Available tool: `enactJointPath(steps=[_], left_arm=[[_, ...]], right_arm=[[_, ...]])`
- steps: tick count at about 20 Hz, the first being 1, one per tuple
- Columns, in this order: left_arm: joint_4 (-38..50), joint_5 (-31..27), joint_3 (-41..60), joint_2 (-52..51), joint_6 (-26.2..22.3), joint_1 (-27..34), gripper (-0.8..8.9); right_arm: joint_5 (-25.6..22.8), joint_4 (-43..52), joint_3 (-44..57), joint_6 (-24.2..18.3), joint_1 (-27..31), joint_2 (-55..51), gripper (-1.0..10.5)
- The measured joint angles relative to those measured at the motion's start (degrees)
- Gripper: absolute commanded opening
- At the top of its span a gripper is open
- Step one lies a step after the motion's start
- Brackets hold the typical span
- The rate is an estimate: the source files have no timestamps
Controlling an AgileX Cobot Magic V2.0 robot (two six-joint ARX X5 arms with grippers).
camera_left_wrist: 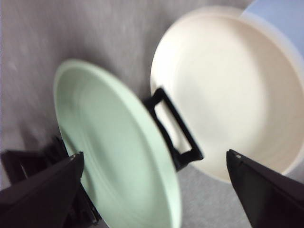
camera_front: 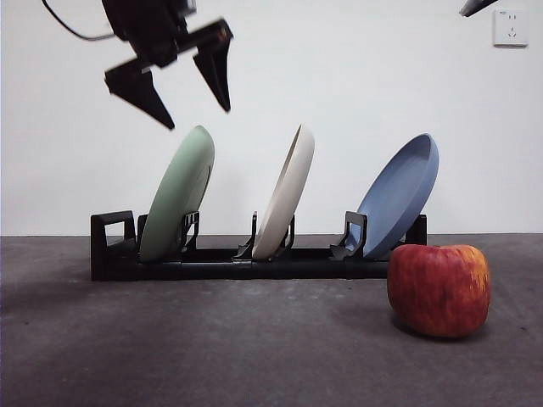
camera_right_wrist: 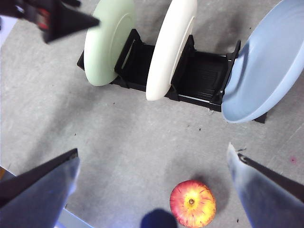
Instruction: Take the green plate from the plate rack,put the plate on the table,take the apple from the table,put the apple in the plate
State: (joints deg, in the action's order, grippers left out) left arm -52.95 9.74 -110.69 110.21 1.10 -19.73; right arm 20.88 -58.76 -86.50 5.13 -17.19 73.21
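Three plates stand on edge in the plate rack (camera_front: 212,263), one to a slot, all leaning the same way. The green plate (camera_front: 177,193) sits in the slot nearest the squared loop handle (camera_front: 113,234), the cream plate (camera_front: 284,193) in the middle, and the blue plate (camera_front: 399,195) at the far end. One apple (camera_front: 439,289) rests on the table (camera_front: 212,348), out in front of the rack on the blue plate's end, well apart from the green plate.

Two arms are in the room. The left gripper (camera_front: 200,117) hangs in the air just above the green plate's top rim, its two black jaws spread wide and holding nothing; it is not touching the plate. From its own wrist camera the green plate (camera_left_wrist: 116,147) lies between the spread jaws, with the cream plate (camera_left_wrist: 223,90) beside it and one of the rack's upright holders (camera_left_wrist: 175,130) between the two.

The right gripper (camera_right_wrist: 152,190) waits high above the table, jaws also wide apart and empty, looking down on all three plates and the apple (camera_right_wrist: 193,203). In the front view it shows only as a tip at the top corner.
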Motion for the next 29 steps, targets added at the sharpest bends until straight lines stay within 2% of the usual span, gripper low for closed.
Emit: enactJointPath(steps=[4, 5, 11, 24, 29], left_arm=[[-0.5, 0.0, 0.0, 2.45, 0.0, 0.0, 4.96], [-0.42, 0.0, 0.0, 2.43, 0.0, 0.0, 4.7], [-0.37, 0.0, 0.0, 2.38, 0.0, 0.0, -0.18], [-1.51, 2.86, -0.39, 2.4, 0.85, -0.33, -0.09], [-4.46, 2.27, -10.8, 2.43, 0.9, -0.61, -0.09]], right_arm=[[-0.07, -0.04, 0.0, 0.0, 0.0, 0.0, 7.2], [-0.07, -0.07, 0.0, 0.0, 0.0, 0.0, 7.2], [-0.07, -0.11, 0.0, 0.0, 0.0, 0.0, 7.2], [-0.13, -0.17, 0.0, 0.0, 0.0, 0.0, 7.2], [-0.13, -0.15, 0.0, 0.0, 0.0, 0.0, 7.2]])
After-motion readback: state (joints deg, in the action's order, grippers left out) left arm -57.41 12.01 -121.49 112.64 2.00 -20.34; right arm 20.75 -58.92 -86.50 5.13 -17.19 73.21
